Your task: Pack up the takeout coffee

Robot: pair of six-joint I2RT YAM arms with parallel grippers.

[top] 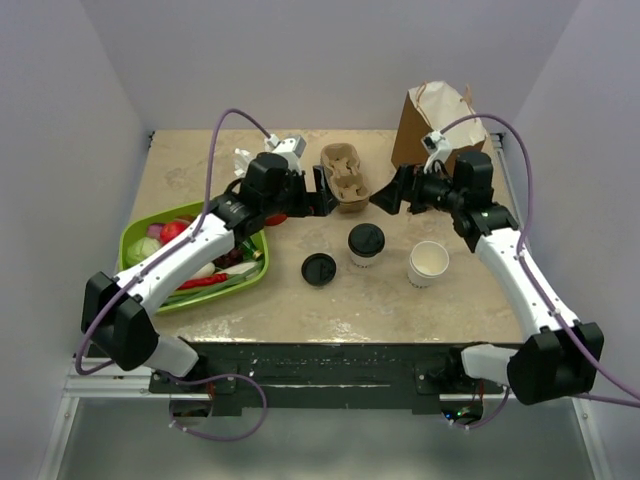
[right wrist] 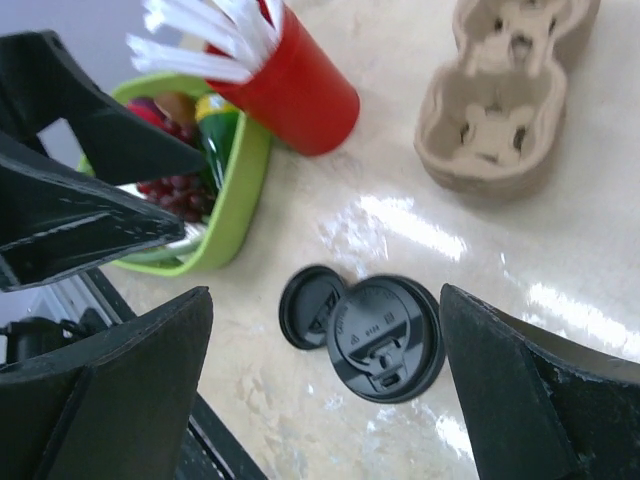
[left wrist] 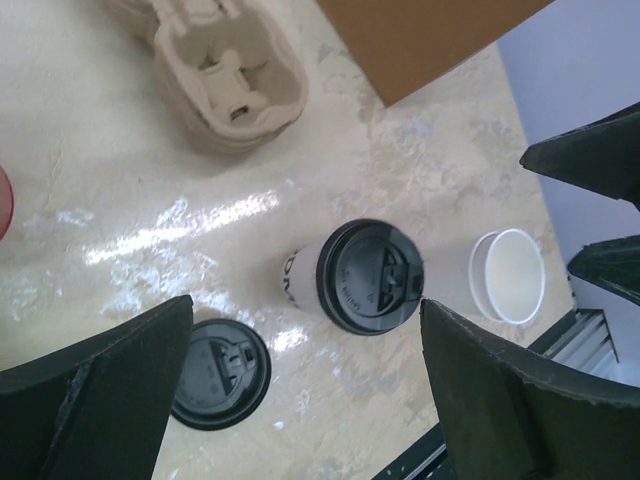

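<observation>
We take the carrier (top: pixel 346 178), a two-well pulp holder at mid-table, as reference for all positions.

**Grippers.** The left gripper (top: pixel 328 200) sits just left of the carrier's near end. The right gripper (top: pixel 382 200) sits just right of it. Both jaws are spread wide and neither holds anything. In each wrist view we see the two black fingers (left wrist: pixel 110 400) far apart, with the coffee and the loose lid between them.

**Task item.** The coffee (top: pixel 365 245) stands upright on the table in front of the carrier, towards the arm bases and apart from it. Its black sip lid is seated on the white cup. No finger touches it. In the left wrist view it lies between the fingers, below them.

**Other items.**
- The lid (top: pixel 319 269), loose and flat, lies in front of the carrier and to its left, just beside the coffee.
- The cup (top: pixel 428 263), white and open-topped, stands in front of the carrier and to its right.
- The bag (top: pixel 425 125), brown paper, stands behind the carrier to its right.
- The tray (top: pixel 140 235), green and holding produce, sits well left of the carrier.
- The red cup (right wrist: pixel 300 95), holding white sticks, stands between carrier and tray.
</observation>
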